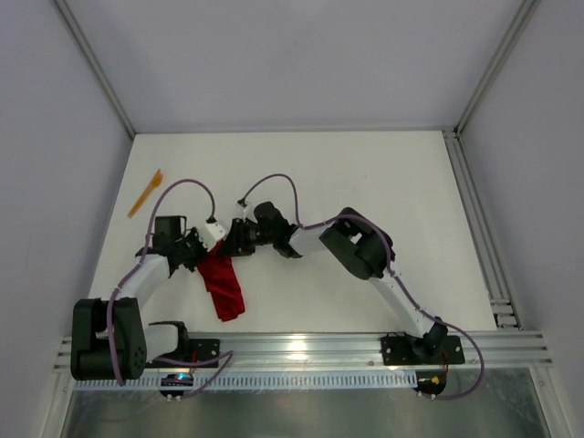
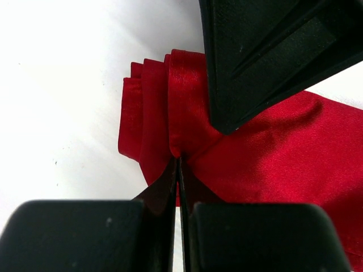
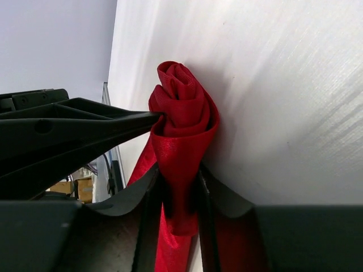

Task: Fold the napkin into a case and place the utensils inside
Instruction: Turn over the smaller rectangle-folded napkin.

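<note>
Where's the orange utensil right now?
Top view: the orange utensil lies on the table near its far-left edge, beyond the left hand and apart from the red napkin.

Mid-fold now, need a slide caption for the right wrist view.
Right hand grips the bunched red napkin on the white table while the left hand pinches it.

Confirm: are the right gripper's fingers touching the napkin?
Touching. Right wrist view shows the napkin bunched between the fingers of the right gripper, pressed against both.
</note>
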`<state>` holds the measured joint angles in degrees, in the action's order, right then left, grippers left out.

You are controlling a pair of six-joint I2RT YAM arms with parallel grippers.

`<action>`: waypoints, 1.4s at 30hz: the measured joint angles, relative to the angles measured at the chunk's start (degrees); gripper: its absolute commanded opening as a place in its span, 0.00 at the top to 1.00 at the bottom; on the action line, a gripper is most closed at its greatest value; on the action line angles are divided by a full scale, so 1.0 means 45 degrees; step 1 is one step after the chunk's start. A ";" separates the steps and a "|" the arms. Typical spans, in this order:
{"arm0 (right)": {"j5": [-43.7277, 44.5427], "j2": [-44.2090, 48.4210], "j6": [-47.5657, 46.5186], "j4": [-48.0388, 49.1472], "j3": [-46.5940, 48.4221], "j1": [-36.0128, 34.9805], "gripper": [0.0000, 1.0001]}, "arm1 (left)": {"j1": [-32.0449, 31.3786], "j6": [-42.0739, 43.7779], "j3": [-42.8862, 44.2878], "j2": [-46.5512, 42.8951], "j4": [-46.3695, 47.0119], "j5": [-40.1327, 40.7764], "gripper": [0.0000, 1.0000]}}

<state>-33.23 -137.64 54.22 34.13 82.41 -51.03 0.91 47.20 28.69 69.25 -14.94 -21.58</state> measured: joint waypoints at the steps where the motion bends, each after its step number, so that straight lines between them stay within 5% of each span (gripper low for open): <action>1: 0.0015 -0.0010 0.0034 -0.0024 0.0000 -0.0005 0.74 | 0.0010 0.0005 0.0000 0.0000 0.0005 0.0000 1.00; 6: 0.0063 -0.0053 0.0087 -0.0189 0.0000 -0.0010 0.97 | 0.0131 0.0053 0.0000 0.0000 0.0005 -0.0010 0.98; 9: 0.0068 -0.0053 0.0126 -0.0165 -0.0005 -0.0024 0.97 | 0.0175 0.0175 0.0005 -0.0058 -0.0073 -0.0092 0.61; 12: 0.0121 -0.0024 0.0039 -0.0087 -0.0083 -0.0029 0.97 | 0.0301 0.0170 0.0291 -0.0253 -0.0899 -0.0622 0.49; 25: 0.1180 0.3138 -0.2458 -0.1802 -0.2846 0.0860 0.97 | 0.0918 -0.0563 0.4643 -0.0704 -0.6188 -0.3439 0.46; 42: 0.4585 0.8918 -0.7558 -0.6241 -0.5591 0.3376 0.97 | 0.1039 -0.1486 0.4804 -0.0889 -0.7028 -0.3050 0.47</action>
<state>-12.60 -97.51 20.21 6.04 57.25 -35.83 5.58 40.51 50.30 65.25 -46.57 -35.31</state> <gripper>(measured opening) 0.068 0.534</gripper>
